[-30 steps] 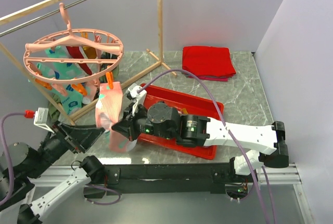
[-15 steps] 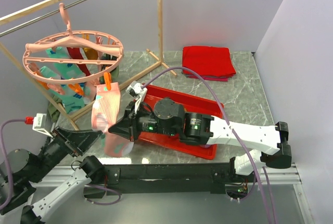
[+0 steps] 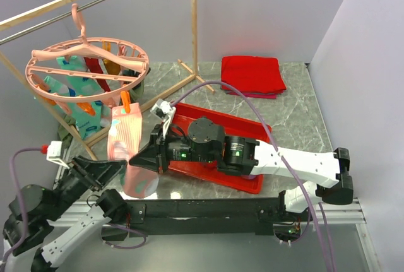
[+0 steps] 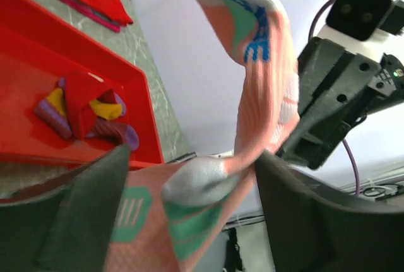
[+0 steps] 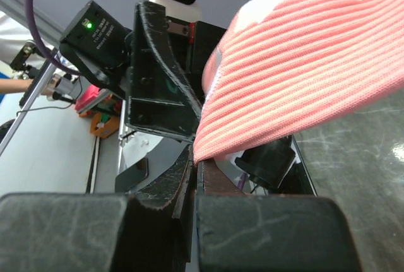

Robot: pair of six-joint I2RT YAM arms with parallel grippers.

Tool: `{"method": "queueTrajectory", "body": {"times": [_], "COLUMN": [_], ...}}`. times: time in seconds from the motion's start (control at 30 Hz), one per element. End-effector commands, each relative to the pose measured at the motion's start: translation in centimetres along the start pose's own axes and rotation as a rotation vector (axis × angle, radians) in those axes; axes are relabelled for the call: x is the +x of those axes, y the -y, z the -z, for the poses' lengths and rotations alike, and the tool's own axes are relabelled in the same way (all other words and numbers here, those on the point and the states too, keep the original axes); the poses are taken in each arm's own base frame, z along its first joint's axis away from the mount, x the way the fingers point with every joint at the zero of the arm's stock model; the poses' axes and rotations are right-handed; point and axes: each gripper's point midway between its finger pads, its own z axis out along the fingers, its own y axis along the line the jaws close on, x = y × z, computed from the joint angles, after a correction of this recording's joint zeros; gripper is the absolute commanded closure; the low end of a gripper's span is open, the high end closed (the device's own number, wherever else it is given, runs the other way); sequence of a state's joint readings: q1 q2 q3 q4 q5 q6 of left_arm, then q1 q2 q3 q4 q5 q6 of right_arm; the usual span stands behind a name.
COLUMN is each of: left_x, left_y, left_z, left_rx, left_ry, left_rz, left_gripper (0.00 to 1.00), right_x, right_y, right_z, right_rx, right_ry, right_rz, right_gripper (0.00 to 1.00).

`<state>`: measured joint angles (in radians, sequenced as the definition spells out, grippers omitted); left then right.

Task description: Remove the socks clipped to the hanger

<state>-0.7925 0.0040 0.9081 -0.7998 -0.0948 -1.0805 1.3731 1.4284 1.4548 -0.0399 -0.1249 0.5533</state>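
Pink ribbed sock with teal patches point(image 3: 128, 138) hangs from an orange clip point(image 3: 125, 100) on the round pink plastic hanger point(image 3: 88, 97), its hem pinched in the closed right gripper point(image 5: 194, 177), with the left gripper point(image 4: 189, 202) wide open and empty around it; risk: the thin pinch may slip under pull.

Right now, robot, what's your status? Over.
Right gripper shut on pink sock, at its edge. Left gripper open, straddling it. Sock top at orange clip on hanger. Nothing seen blocking.
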Motion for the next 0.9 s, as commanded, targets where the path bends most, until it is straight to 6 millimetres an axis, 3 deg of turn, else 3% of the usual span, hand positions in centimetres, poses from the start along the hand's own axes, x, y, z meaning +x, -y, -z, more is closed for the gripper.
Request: {"method": "queueTrajectory", "body": {"times": [0.0,0.03,0.07,0.1,0.13,0.2,0.23,0.3,0.4,0.43,0.5,0.53,0.6,0.63,0.73,0.8,0.87], "left_x": [-1.0,-1.2,-1.4,-1.5,-1.6,-2.1,-2.3,-2.6,-2.6,-2.5,-2.4,-2.4,-2.2,-2.0,-1.6,-1.5,-1.6], "left_y": [2.4,2.3,2.2,2.1,1.9,1.4,1.4,1.1,1.0,1.0,0.9,1.0,0.8,0.8,1.0,1.0,1.1], "left_z": [1.1,1.1,1.1,1.3,1.2,1.7,1.8,2.3,2.7,2.9,3.0,2.9,2.8,2.7,2.4,2.2,2.3], "left_rx": [0.127,0.119,0.107,0.099,0.08,0.038,0.029,0.007,0.012,0.02,0.033,0.04,0.039,0.04,0.046,0.042,0.04], "left_ry": [0.044,0.05,0.058,0.06,0.06,0.067,0.069,0.077,0.077,0.077,0.074,0.072,0.06,0.056,0.033,0.026,0.025], "left_rz": [0.05,0.051,0.04,0.031,0.022,0.026,0.026,0.029,0.047,0.06,0.073,0.08,0.085,0.089,0.088,0.085,0.083], "left_gripper": [0.29,0.35,0.49,0.56,0.8,0.99,0.99,0.99,0.99,0.99,0.99,0.99,0.99,0.99,0.99,0.99,0.99], "right_x": [-2.7,-2.6,-2.4,-2.4,-2.6,-2.9,-3.4,-4.4,-5.7,-7.0,-7.8,-9.4,-9.7,-11.2,-12.0,-13.2,-12.9], "right_y": [-2.7,-2.8,-2.9,-2.7,-2.4,-1.1,-0.5,1.5,3.1,4.0,5.2,5.7,6.9,6.8,8.9,8.6,10.0], "right_z": [-0.4,-0.5,-0.5,-0.6,-0.6,-0.4,-0.2,0.2,0.6,0.8,0.5,0.7,-0.2,-0.2,-2.3,-3.0,-4.3], "right_rx": [-0.105,-0.114,-0.114,-0.112,-0.093,-0.039,-0.013,0.033,0.066,0.085,0.108,0.113,0.115,0.11,0.124,0.089,0.097], "right_ry": [0.053,0.044,0.036,0.034,0.047,0.052,0.068,0.088,0.094,0.119,0.119,0.145,0.128,0.152,0.141,0.148,0.129], "right_rz": [-0.002,0.0,0.002,0.011,0.013,0.015,0.015,0.006,0.025,0.044,0.069,0.086,0.115,0.138,0.191,0.205,0.194], "right_gripper": [1.0,1.0,1.0,1.0,1.0,0.85,0.66,0.46,0.31,0.21,0.13,0.11,0.06,0.06,0.03,0.02,0.02]}}
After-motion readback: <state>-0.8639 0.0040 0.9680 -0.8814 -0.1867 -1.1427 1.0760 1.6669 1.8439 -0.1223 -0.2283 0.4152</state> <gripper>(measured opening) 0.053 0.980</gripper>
